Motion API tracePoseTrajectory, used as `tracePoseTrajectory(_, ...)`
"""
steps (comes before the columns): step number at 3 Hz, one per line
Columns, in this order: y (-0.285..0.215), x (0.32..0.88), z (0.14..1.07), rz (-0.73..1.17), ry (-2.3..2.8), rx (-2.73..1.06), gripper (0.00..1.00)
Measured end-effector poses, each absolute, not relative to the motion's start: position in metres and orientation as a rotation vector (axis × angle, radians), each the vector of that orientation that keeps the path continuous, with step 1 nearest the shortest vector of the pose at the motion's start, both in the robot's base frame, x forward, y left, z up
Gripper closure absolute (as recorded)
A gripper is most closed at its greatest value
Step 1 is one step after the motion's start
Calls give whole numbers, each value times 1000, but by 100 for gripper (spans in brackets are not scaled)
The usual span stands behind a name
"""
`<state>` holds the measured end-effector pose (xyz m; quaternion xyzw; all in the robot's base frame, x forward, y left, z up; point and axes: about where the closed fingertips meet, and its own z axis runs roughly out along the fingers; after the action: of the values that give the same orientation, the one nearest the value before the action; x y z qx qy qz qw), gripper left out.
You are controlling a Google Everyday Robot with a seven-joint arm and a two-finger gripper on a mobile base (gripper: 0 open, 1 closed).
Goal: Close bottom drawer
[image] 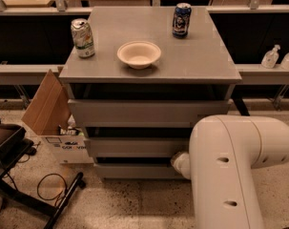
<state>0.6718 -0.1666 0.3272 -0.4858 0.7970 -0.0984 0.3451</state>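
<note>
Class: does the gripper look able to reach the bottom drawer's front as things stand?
Probably yes. The gripper sits low at the right end of the bottom drawer front, with nothing seen between them. The arm's white link hides whether they touch.

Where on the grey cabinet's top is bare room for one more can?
The widest bare patch is the front right of the cabinet top, right of the bowl and before the blue can. The rear middle, between the green can and the blue can, is free too. Green can to bowl is tight. The gripper is low, at the bottom drawer.
</note>
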Motion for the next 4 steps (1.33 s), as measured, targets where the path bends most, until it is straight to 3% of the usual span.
tracePoseTrajectory(1,-159,659,315,-187,2067,-1347,100)
tracePoseTrajectory(3,-186,561,317,-2,2071,-1708,100)
tracePoseTrajectory(4,-213,538,347,-61,2159,-1738,100)
